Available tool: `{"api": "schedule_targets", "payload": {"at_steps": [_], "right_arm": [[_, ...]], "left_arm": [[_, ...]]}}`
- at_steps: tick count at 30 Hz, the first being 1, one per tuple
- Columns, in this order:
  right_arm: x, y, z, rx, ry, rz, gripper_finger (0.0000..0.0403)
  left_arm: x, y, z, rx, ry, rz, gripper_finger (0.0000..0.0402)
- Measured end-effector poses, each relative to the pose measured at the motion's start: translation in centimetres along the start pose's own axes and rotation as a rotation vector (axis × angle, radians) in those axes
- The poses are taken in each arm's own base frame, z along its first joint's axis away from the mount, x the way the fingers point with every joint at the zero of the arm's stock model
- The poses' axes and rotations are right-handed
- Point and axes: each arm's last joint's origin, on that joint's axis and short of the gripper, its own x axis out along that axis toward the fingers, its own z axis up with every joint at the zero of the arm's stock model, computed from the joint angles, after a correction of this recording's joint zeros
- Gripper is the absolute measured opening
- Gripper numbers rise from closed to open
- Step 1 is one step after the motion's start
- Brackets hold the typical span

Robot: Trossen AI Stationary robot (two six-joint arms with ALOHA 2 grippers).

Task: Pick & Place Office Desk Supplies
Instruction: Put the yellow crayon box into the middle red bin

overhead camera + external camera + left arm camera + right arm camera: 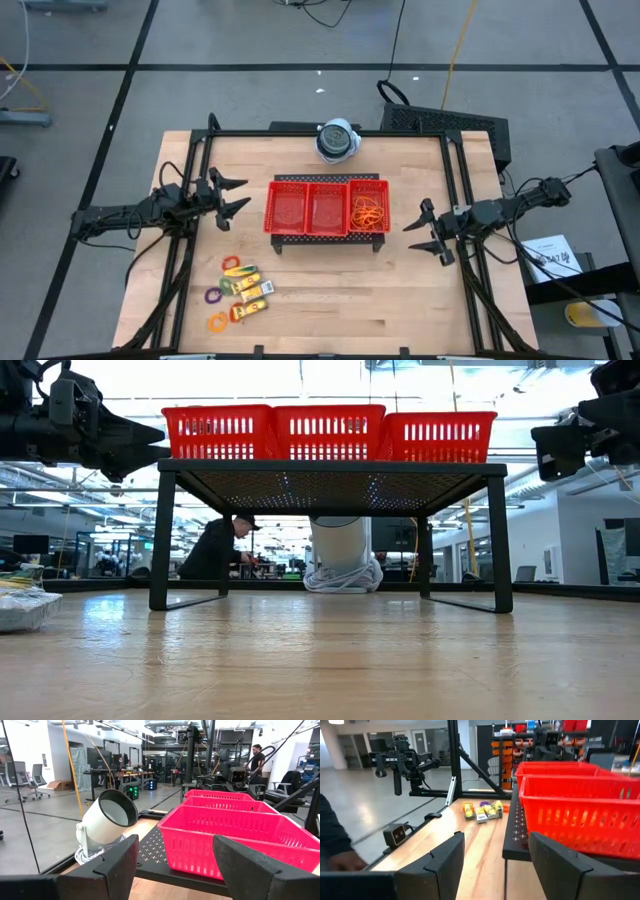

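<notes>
between both open claws stands the red tray point(327, 208) on its black stand point(330, 480).

Both arms hovered above the table, the left gripper point(236, 195) and the right gripper point(418, 239) each with fingers spread, facing inward.

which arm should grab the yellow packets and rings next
Left, probably. The small yellow packets and coloured rings lie on the left gripper's side; the right gripper waits beyond the red mesh tray.
</notes>
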Motion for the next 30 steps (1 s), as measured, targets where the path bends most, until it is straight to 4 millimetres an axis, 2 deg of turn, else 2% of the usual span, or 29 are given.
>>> {"api": "schedule_targets", "payload": {"at_steps": [4,20,30], "right_arm": [[0.0,0.0,0.0,0.058,0.001,0.0,0.0214],[0.0,0.0,0.0,0.061,0.0,0.0,0.0214],[0.0,0.0,0.0,0.06,-0.001,-0.001,0.0211]], "left_arm": [[0.0,0.0,0.0,0.0,0.0,0.0,0.0267],[0.0,0.0,0.4,-0.019,-0.045,-0.001,0.0267],[-0.1,0.0,1.5,-0.329,-0.157,-0.026,0.0267]]}}
